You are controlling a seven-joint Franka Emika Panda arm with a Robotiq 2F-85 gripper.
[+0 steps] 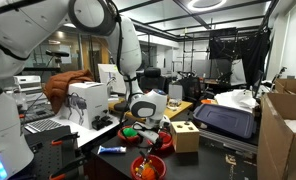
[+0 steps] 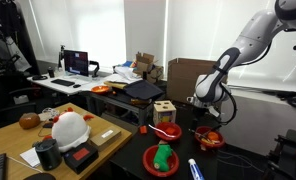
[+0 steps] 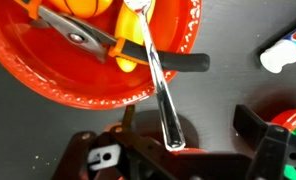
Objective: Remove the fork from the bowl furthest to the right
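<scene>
Red bowl (image 3: pixel 43 70) below the wide-open, empty gripper (image 3: pixel 180 152); closing off-centre could skid the slim fork (image 3: pixel 161 90), tipping the bowl.

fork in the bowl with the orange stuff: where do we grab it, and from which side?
Grip the fork by its handle end, which sticks out past the bowl rim toward the gripper. Its head lies inside among orange pieces and its shaft lies over a black handle, so that end looks crowded. Come down from the rim side, jaws across the thin shaft.
</scene>
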